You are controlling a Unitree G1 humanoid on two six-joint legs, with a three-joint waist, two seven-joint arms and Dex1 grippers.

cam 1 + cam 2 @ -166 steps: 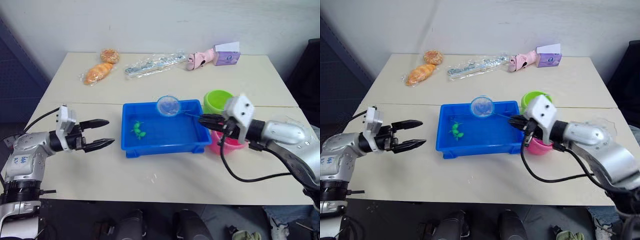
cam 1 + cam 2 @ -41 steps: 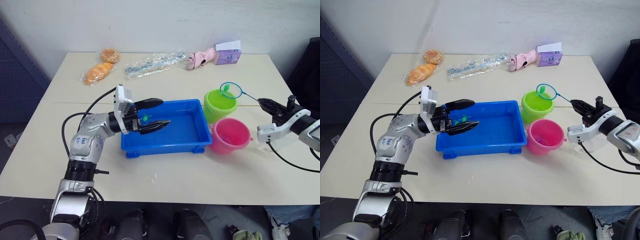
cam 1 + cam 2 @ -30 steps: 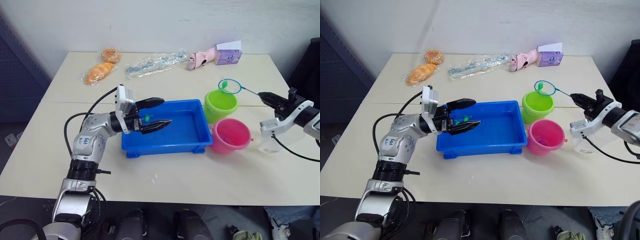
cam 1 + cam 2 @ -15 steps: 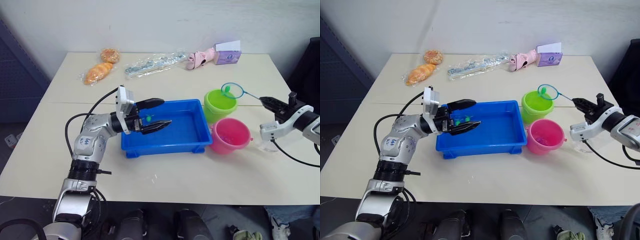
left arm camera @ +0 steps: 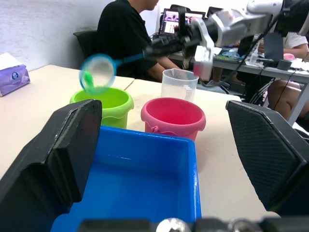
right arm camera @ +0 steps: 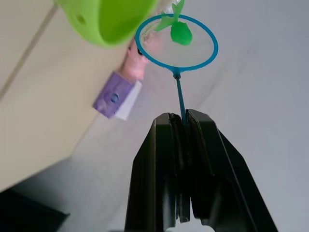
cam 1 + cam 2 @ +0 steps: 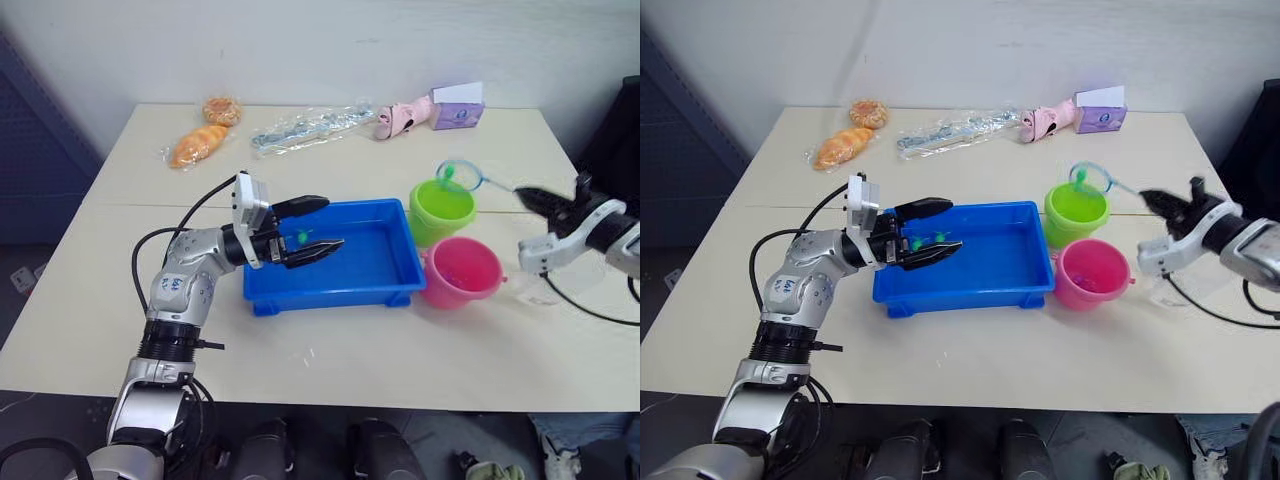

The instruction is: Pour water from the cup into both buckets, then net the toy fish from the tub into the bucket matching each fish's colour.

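My right gripper (image 7: 531,197) is shut on the thin handle of the net (image 6: 176,41). The net's blue hoop hangs just above the far rim of the lime green bucket (image 7: 442,210) and holds a green toy fish (image 6: 181,33). The pink bucket (image 7: 460,272) stands in front of the green one, and the transparent cup (image 5: 178,84) stands to its right. My left gripper (image 7: 331,223) hovers open over the left part of the blue tub (image 7: 330,298), where a green fish (image 7: 300,237) lies.
At the far edge of the table lie two wrapped breads (image 7: 198,146), a clear plastic bag (image 7: 305,128), a pink toy (image 7: 398,118) and a purple tissue box (image 7: 458,110). A person (image 5: 125,36) sits beyond the table's right end.
Since 5.5 s ago the net rose out of the tub to the green bucket, and my left gripper moved over the tub. In the last second the net only jiggles slightly.
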